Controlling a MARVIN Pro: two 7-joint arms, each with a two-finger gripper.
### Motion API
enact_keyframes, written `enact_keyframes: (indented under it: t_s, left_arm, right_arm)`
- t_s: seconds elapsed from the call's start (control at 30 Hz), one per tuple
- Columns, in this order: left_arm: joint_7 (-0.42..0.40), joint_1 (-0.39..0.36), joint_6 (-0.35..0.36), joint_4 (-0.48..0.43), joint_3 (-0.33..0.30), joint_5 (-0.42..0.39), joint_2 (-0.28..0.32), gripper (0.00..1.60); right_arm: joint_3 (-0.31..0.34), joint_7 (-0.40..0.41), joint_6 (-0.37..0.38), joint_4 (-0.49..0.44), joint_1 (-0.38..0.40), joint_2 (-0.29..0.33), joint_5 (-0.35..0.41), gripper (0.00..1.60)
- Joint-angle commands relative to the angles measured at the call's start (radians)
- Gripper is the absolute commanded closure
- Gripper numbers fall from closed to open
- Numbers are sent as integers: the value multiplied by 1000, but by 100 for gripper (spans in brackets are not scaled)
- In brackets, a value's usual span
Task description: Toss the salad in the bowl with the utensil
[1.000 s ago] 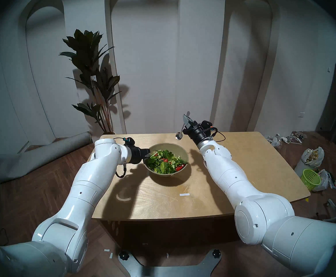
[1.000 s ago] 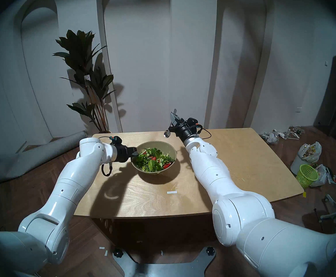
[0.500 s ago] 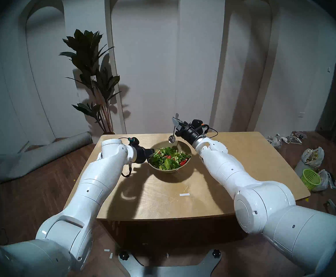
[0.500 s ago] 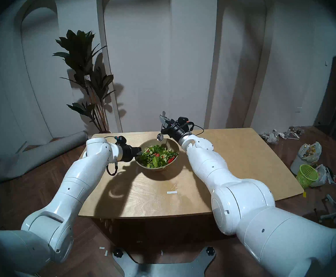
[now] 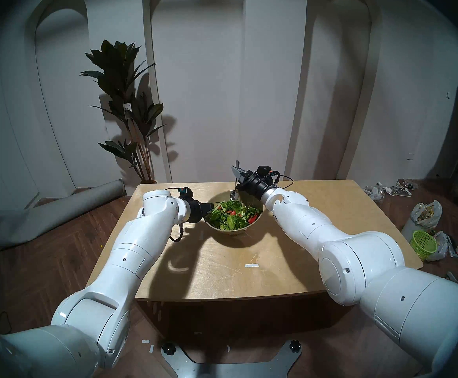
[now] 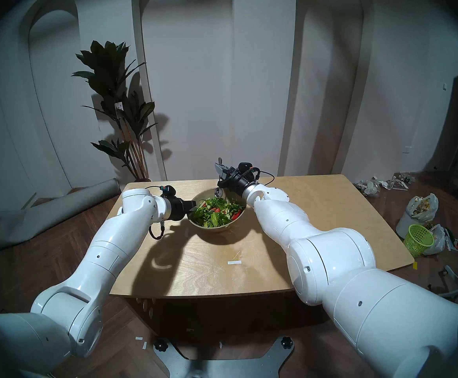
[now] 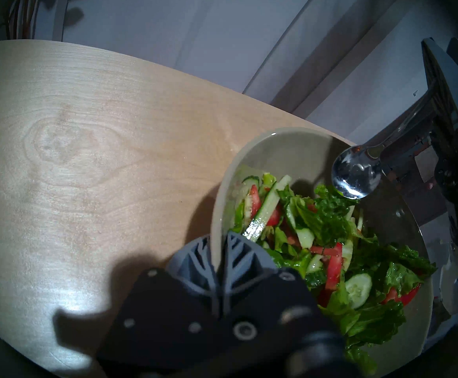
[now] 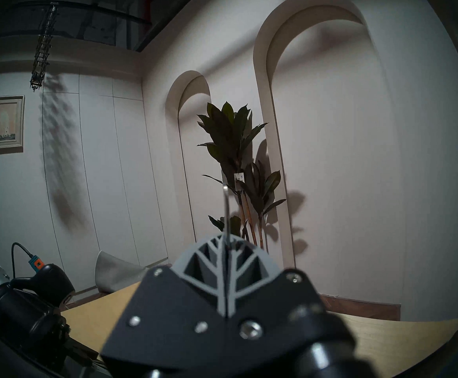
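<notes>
The olive-beige bowl (image 5: 234, 231) (image 6: 211, 227) stands tilted on the wooden table, with the salad (image 5: 233, 216) (image 6: 216, 212) (image 7: 323, 233) heaped inside. My left gripper (image 5: 209, 207) (image 6: 193, 204) (image 7: 218, 250) is shut on the bowl's left rim, one finger inside and one outside. My right gripper (image 5: 238, 173) (image 6: 220, 168) (image 8: 225, 250) is shut on the handle of the silver spoon (image 5: 233, 196) (image 6: 218, 192) (image 7: 356, 175). The spoon hangs head down just over the salad at the bowl's far rim. Its handle tip (image 8: 225, 203) sticks out above the fingers.
A white tape strip (image 5: 251, 265) lies on the table (image 5: 222, 282) near the front. On the floor to the right are a lime-green mesh basket (image 5: 424, 243) and rubbish bags (image 5: 426, 213). A potted plant (image 5: 129, 102) and a rolled mat (image 5: 58, 213) are at the back left.
My right gripper has carried the spoon left and down, from beside the bowl to just over its far rim. My left gripper has shifted the bowl right and farther back.
</notes>
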Motion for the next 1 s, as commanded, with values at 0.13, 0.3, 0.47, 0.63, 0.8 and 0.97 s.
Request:
enact_keyframes:
  t_s: [0.13,0.3,0.47,0.63,0.8,0.97]
  left_arm:
    - [-10,13,-1,-19,33,15,-2,155]
    - [-9,36,-13,-44,55,31,2,137]
    - [-3,45,-20,-58,60,38,2,125]
    - [38,54,-56,-100,96,94,9,125]
    - [62,63,-69,-154,113,120,19,130]
    - [85,71,-63,-193,133,140,33,131]
  right_arm:
    - [14,31,-2,48,72,16,9,160]
    - [37,82,11,57,76,22,28,160]
    - [54,114,24,61,86,19,43,160]
    - [72,142,24,60,81,20,58,160]
    - [90,183,5,50,71,31,73,160]
    - [104,215,-9,49,63,39,82,160]
